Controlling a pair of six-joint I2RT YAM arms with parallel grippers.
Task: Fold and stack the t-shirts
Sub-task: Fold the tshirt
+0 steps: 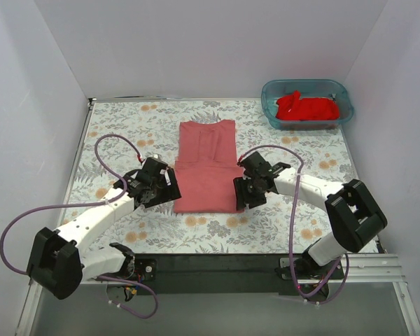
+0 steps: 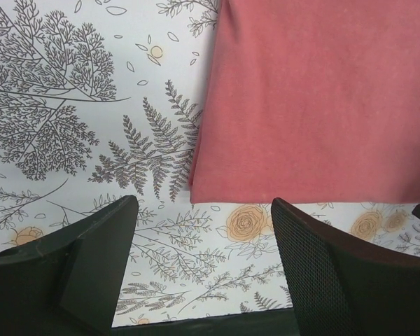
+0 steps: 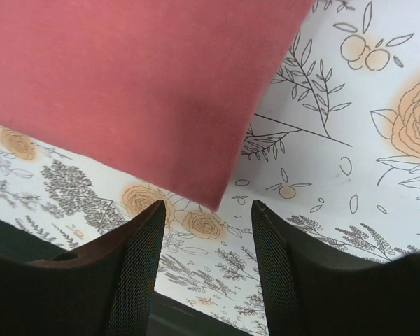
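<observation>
The dusty salmon-red t-shirt (image 1: 207, 163) lies folded into a long strip at the table's middle. Its near left corner shows in the left wrist view (image 2: 315, 105) and its near right corner in the right wrist view (image 3: 140, 77). My left gripper (image 1: 169, 189) is open and empty just off the shirt's near left corner (image 2: 204, 210). My right gripper (image 1: 242, 193) is open and empty just off its near right corner (image 3: 208, 217). The brighter red t-shirt (image 1: 306, 108) lies crumpled in the teal tub (image 1: 341, 94) at the back right.
The table has a floral cloth (image 1: 126, 133). White walls close in the back and both sides. A black bar (image 1: 210, 262) runs along the near edge between the arm bases.
</observation>
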